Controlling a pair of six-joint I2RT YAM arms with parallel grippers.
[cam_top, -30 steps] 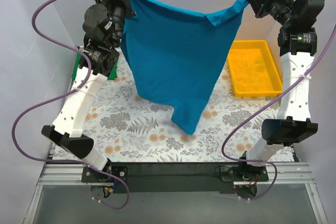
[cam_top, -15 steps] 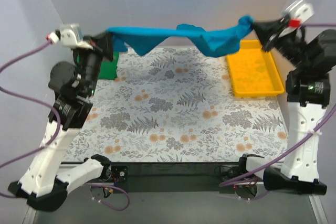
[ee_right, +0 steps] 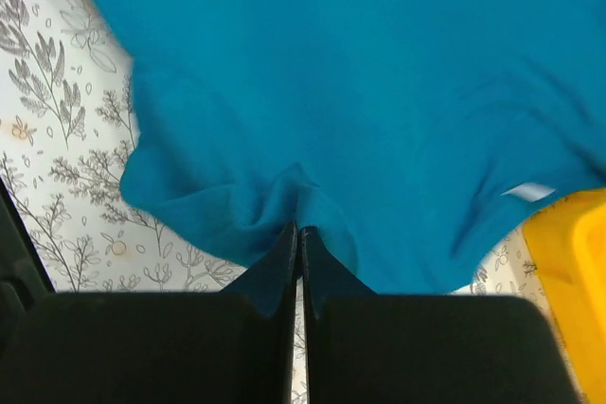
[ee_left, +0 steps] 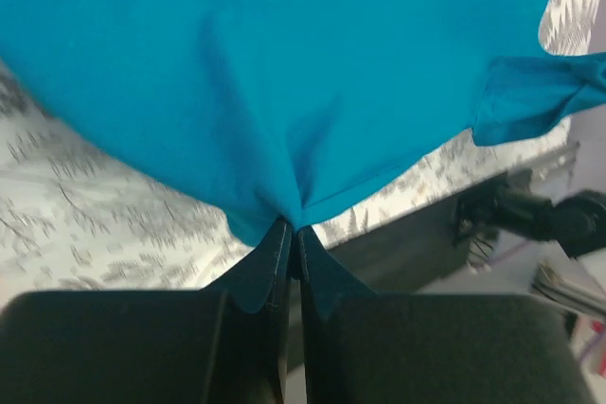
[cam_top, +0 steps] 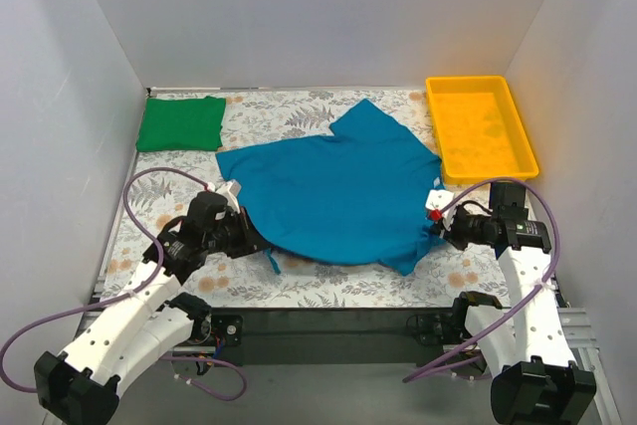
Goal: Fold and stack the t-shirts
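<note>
Place: robot lab test cell | Evidence: floral-covered table is boxed in by plain white panels behind and beside it | black mounting rail is fixed along its near edge | purple cables are looped above it

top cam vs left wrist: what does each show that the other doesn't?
Only the top camera: the folded green shirt at the far left, the yellow tray at the far right, and the right gripper pinching the blue shirt at its near right edge.
Only the left wrist: the left gripper close up, jaws shut together on a bunched bit of the shirt's edge.
Both: the blue shirt lying spread on the flowered table.
</note>
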